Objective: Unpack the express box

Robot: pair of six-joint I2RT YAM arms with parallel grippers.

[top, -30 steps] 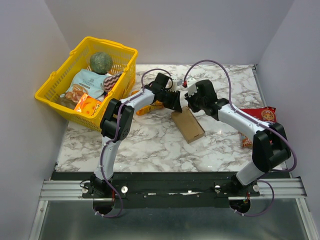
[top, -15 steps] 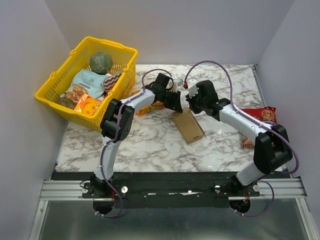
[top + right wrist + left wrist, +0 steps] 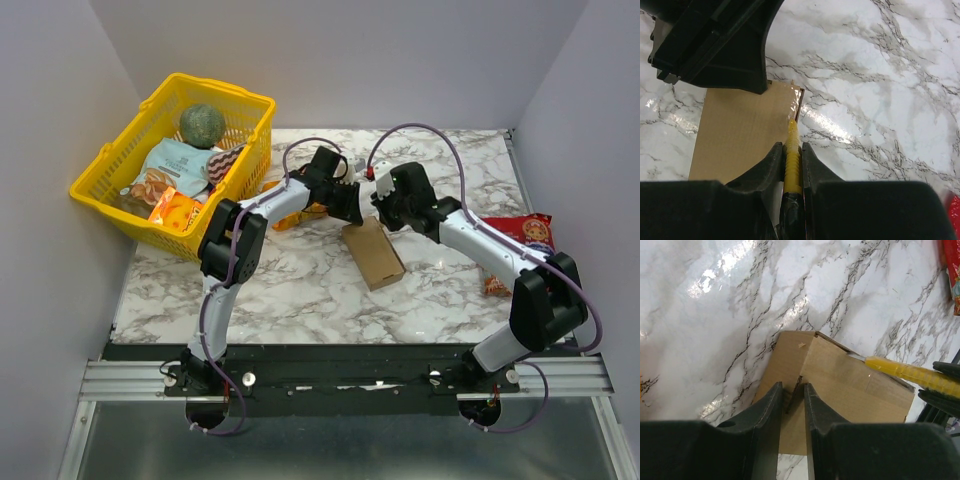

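Left gripper (image 3: pixel 792 401) of mine has just narrowed to pinch the edge of the box (image 3: pixel 850 385), which sits tilted on the table (image 3: pixel 300 290). My right gripper (image 3: pixel 791 150) clamps the yellow knife (image 3: pixel 900 371), its blade at the box's corner seam, so I judge cutting can begin.

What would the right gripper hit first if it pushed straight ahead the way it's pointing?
The express box: the yellow cutter in the right gripper has its blade tip at the box's taped edge. The left gripper sits just beyond, though how close is unclear.
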